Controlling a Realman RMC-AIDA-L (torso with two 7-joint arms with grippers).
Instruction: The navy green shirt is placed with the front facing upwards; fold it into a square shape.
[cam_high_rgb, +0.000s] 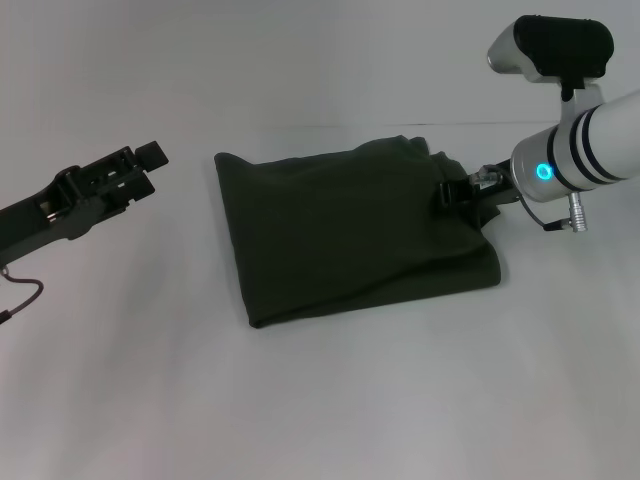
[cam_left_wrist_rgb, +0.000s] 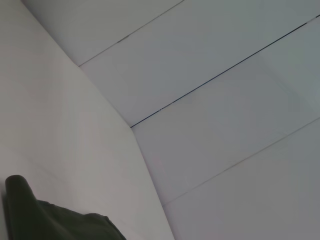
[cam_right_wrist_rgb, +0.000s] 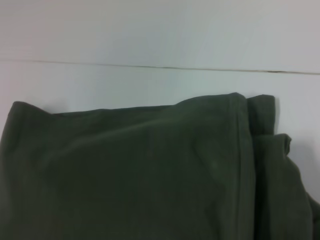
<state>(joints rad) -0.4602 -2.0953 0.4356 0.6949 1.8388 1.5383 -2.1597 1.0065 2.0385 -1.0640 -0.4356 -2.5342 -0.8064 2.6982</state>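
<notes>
Shirt: the navy green shirt (cam_high_rgb: 350, 235) lies mid-table before me, already folded into a compact, roughly four-sided packet with no lettering or collar showing on top.
Shape: its left edge is straight and its near edge tidy, though the whole packet sits skewed; the far right corner bunches into a small extra fold, which my right wrist view shows as layered edges (cam_right_wrist_rgb: 262, 130).
Progress: I judge the folding nearly done, since sleeves and length appear tucked in; what seems left is squaring up that right side and letting go.
Right gripper: my right gripper (cam_high_rgb: 462, 190) is at the shirt's right edge near the far corner, its dark fingers down against the cloth; I cannot tell whether they pinch the fabric or merely rest on it.
Right arm: it reaches in from the right side, low over the table, wrist pointed toward the shirt.
Left gripper: my left gripper (cam_high_rgb: 125, 175) hangs off to the left, well apart from the shirt, carrying nothing; its jaws look parted.
Left arm: it stretches in from the left edge, and its wrist camera sees only a corner of green cloth (cam_left_wrist_rgb: 45, 220).
Table: the white table (cam_high_rgb: 320, 400) carries the shirt.
</notes>
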